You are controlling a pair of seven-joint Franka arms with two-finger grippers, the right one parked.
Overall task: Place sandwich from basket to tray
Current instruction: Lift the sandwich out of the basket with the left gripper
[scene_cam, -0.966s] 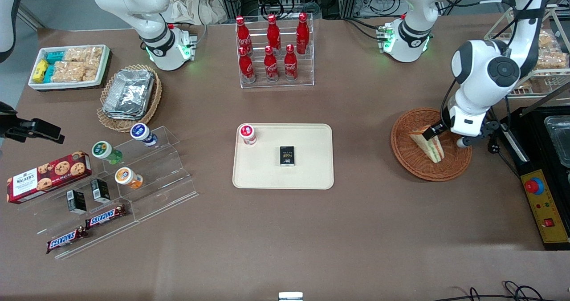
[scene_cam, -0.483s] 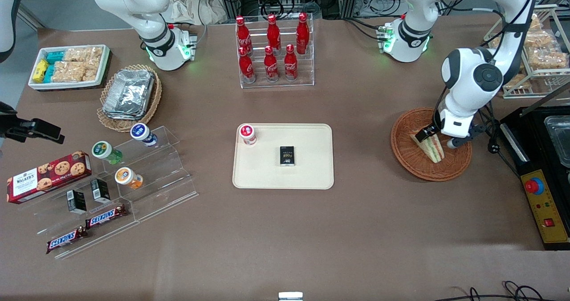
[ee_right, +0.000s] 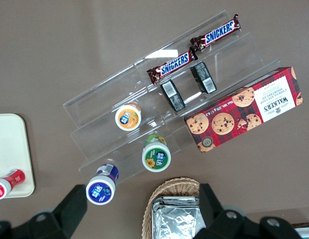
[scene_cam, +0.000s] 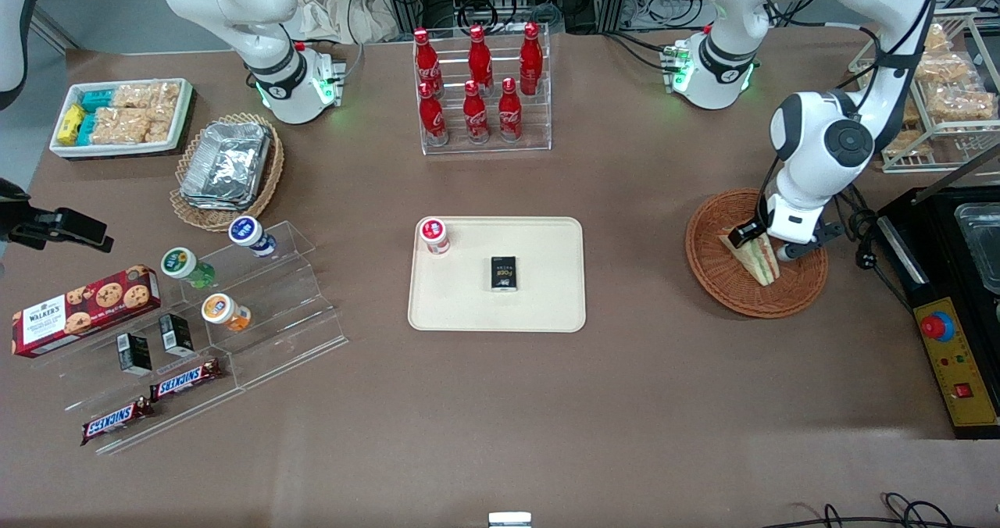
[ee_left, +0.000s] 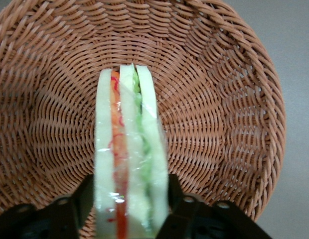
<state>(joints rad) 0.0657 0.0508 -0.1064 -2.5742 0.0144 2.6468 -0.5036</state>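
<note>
The arm is shifting farther over the basket [scene_cam: 756, 254], bringing the gripper [ee_left: 130, 199] lower around the sandwich [ee_left: 129, 154]. Fingers [ee_left: 84, 196] are straddling it, touching or nearly so; it is lying in the basket, well apart from the tray [scene_cam: 547, 309].

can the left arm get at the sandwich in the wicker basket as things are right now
Probably yes. The gripper is already down in the basket, with one finger on each side of the upright sandwich. Nothing else lies in the basket to block it. Whether the fingers already press the bread cannot be told.
</note>
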